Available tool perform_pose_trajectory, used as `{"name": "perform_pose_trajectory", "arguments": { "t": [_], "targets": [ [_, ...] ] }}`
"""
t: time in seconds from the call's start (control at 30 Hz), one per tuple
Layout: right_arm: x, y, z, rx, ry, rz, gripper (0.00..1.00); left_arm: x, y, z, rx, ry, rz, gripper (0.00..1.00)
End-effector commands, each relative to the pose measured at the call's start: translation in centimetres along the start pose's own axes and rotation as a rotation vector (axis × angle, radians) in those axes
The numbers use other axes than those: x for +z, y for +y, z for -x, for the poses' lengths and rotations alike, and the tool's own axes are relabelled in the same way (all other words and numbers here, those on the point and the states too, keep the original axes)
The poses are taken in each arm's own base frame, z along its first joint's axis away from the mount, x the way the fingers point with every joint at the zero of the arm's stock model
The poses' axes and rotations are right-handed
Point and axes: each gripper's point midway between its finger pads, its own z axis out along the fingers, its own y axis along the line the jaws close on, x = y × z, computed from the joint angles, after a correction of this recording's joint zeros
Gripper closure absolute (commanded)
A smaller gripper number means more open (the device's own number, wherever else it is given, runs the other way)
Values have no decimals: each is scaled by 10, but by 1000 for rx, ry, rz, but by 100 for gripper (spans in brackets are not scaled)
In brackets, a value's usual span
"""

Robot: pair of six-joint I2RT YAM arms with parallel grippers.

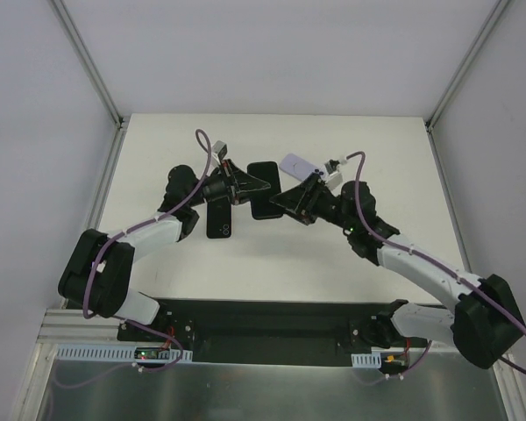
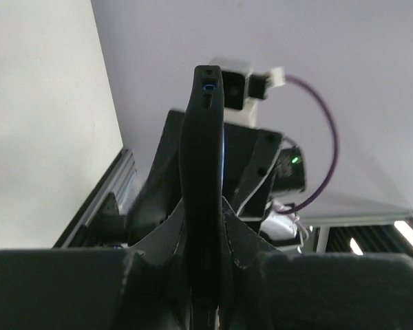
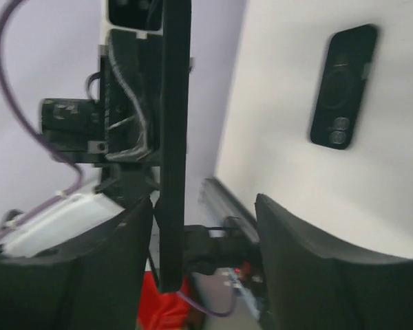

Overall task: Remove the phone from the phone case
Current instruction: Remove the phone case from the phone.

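Note:
My left gripper [image 1: 248, 184] is shut on one end of a flat black slab [image 1: 264, 189] and holds it off the table. In the left wrist view the slab [image 2: 203, 172] stands edge-on between the shut fingers [image 2: 251, 251]. My right gripper [image 1: 285, 200] is open at the slab's other end. In the right wrist view the slab [image 3: 173, 137] passes between its spread fingers, close to the left one [image 3: 103, 268] and apart from the right one [image 3: 310, 268]. A second black phone-shaped piece [image 1: 220, 219] with a ring and two lens circles lies flat on the table [image 3: 344, 86]. I cannot tell which is phone and which is case.
The white table [image 1: 272, 263] is walled by grey panels with metal rails at left [image 1: 105, 175] and right [image 1: 447, 184]. Purple cables [image 1: 206, 145] loop over both wrists. The arm bases [image 1: 272, 329] sit on a dark plate at the near edge.

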Motion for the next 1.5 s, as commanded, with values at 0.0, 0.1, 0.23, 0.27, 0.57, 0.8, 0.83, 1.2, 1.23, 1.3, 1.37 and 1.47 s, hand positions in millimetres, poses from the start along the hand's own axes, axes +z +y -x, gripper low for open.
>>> {"name": "perform_pose_trajectory", "arguments": {
  "t": [0.0, 0.1, 0.23, 0.27, 0.57, 0.8, 0.83, 1.2, 1.23, 1.3, 1.37, 1.47],
  "targets": [
    [-47, 0, 37, -417, -82, -340, 33, -7, -38, -39, 175, 193, -98, 100],
    [-70, 13, 74, -581, -122, -530, 29, -13, -24, -47, 197, 229, -37, 100],
    [-66, 15, 87, -699, -32, -630, 30, -22, -16, -56, 281, 252, 22, 100],
    [-65, 12, 84, -702, 6, -645, 29, -24, -11, -57, 260, 256, 58, 100],
    [-45, 5, 56, -721, 175, -573, 32, -32, -16, -64, 330, 262, 81, 100],
    [-38, 16, 51, -734, 166, -531, 33, -32, -16, -65, 328, 273, 80, 100],
    [-37, 17, 51, -733, 165, -527, 33, -33, -17, -65, 331, 271, 79, 100],
    [-14, 13, 48, -760, 172, -558, 36, -36, -25, -69, 352, 273, 68, 100],
    [-14, 10, 52, -765, 158, -577, 36, -36, -25, -69, 355, 271, 67, 100],
    [-14, 5, 55, -767, 154, -613, 37, -37, -26, -70, 358, 269, 66, 100],
    [-17, -3, 64, -790, 130, -682, 38, -37, -27, -70, 361, 269, 65, 100],
    [-17, -14, 68, -815, 131, -740, 38, -38, -29, -71, 367, 271, 59, 100]
  ]
}}
